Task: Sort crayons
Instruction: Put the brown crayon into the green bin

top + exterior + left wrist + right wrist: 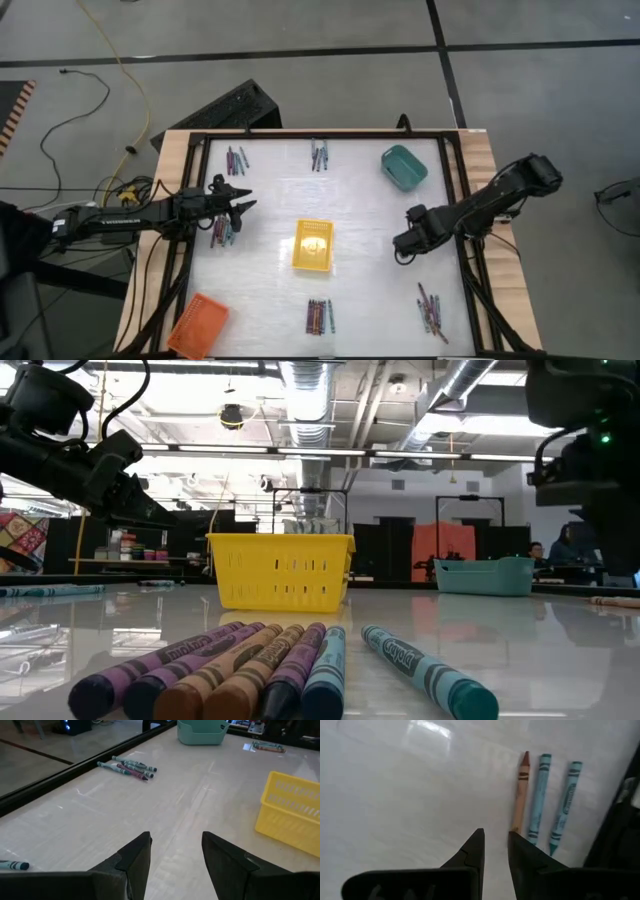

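The yellow tray (pixel 312 246) sits at the middle of the table (pixel 370 300), and nothing shows through its slotted wall in the low view. The teal tray (pixel 404 166) stands near the far right corner; whether anything lies inside cannot be told. The orange tray (pixel 198 325) lies tilted at the near left corner, partly over the table's edge, with nothing visible in it.

The crayons are scattered in small clusters on the bare tabletop: one bunch at the far left (pixel 236 159), one at the far middle (pixel 319 155), one under the left arm's tip (pixel 221 233), one at the near middle (pixel 319 316) and one at the near right (pixel 432 309). None can be seen in any tray.

The left gripper (pixel 244 205) reaches in from the left edge, stretched out low, just beyond its cluster, fingers spread wide and holding nothing. The right gripper (pixel 400 243) comes in from the right side, angled down toward the tabletop between the yellow tray and the right rail; its fingers stand narrowly apart, empty. Its wrist view shows three crayons (pixel 538 799) side by side just past the fingertips, one brownish and two teal.
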### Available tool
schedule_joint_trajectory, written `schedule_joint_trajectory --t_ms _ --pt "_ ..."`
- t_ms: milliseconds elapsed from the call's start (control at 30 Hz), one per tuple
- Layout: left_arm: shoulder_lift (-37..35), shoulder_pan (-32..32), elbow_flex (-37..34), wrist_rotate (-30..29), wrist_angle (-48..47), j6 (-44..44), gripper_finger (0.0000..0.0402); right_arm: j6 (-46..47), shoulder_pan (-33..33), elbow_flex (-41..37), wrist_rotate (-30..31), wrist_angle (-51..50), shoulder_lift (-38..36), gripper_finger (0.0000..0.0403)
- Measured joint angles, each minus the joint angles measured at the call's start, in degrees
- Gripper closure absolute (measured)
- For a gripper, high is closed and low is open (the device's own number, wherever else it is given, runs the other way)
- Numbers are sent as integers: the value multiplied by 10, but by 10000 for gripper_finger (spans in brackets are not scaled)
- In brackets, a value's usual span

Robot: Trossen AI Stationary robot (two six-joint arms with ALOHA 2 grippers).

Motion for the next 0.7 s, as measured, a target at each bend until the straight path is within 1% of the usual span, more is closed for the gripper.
schedule_joint_trajectory --t_ms 300,700 --pt "0 0 0 0 0 0 235 0 -21 -50 -2 11 -2 323" --pt "0 0 0 0 0 -1 235 0 -26 -104 -9 93 -25 323"
